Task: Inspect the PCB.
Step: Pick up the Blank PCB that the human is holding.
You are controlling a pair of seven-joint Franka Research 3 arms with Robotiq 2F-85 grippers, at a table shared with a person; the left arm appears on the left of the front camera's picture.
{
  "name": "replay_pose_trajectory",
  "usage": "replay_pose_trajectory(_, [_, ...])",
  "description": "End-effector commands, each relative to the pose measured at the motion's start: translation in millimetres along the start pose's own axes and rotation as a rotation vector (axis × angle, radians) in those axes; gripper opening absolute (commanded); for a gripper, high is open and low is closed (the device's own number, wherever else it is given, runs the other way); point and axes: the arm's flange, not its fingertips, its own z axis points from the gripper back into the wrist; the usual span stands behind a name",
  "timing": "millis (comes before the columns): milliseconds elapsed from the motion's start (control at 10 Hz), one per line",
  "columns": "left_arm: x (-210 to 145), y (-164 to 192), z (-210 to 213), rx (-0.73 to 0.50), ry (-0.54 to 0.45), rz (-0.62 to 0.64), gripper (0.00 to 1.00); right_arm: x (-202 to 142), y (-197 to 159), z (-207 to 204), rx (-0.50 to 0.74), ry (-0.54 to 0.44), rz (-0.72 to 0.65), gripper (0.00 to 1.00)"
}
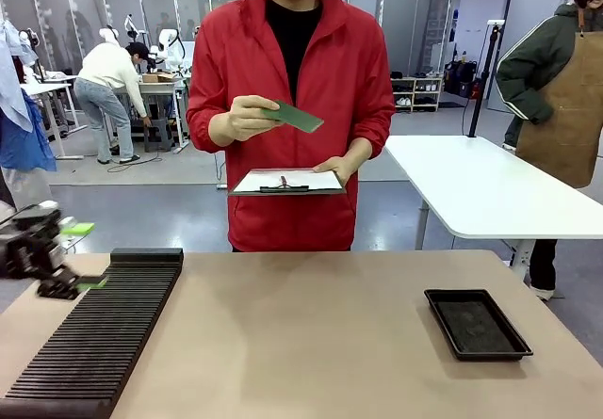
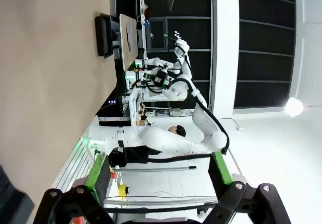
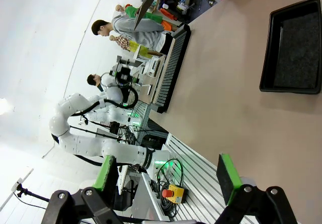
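PCB (image 1: 294, 116) sits well above the table (image 1: 311, 344), pinched at one short end by one hand (image 1: 247, 118) of the person in the red jacket at the far side. The hand is closed on it with the thumb on top and the fingers beneath, so the green board juts out sideways from the hand at chest height, tilted slightly down at its free end. Just below it, the person's other hand (image 1: 337, 167) grasps a clipboard (image 1: 287, 182) from underneath, white sheet facing up; board and clipboard are apart. Both are held beyond the table's far edge. On the table's left side lies a long black slotted rack (image 1: 99, 344), running from the near edge toward the far side. The left gripper (image 1: 87, 256) hangs just beside the rack's far end, over the table's left edge, green pads spread wide and holding nothing. Toward the right side of the table a shallow black tray (image 1: 433, 297) lies flat, well apart from the rack. From the right wrist, the right gripper (image 3: 166, 176) also stands with its jaws wide apart, looking across the tabletop at the tray and the rack. A white table (image 1: 471, 184) stands behind, to the right of the person.
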Motion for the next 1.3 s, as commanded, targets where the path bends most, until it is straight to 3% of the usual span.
replay_pose_trajectory(0, [-45,-7,30,-0.045,0.108,-0.012,1.0,0,2,1,0.01,-0.006,0.005,1.0])
replay_pose_trajectory(100, [-66,-10,50,0.046,0.09,-0.069,1.0,0,2,1,0.01,-0.006,0.005,1.0])
replay_pose_trajectory(200, [-86,-14,69,0.06,0.076,-0.136,1.0,0,2,1,0.01,-0.006,0.005,1.0])
replay_pose_trajectory(400, [-110,-20,99,-0.013,0.022,-0.224,1.0,0,2,1,0.01,-0.006,0.005,1.0])
replay_pose_trajectory(800, [-103,-23,105,-0.049,-0.035,-0.24,1.0,0,2,1,0.01,-0.006,0.005,1.0])
replay_pose_trajectory(1200, [-116,-24,109,-0.014,-0.017,-0.223,1.0,0,2,1,0.01,-0.006,0.005,1.0])
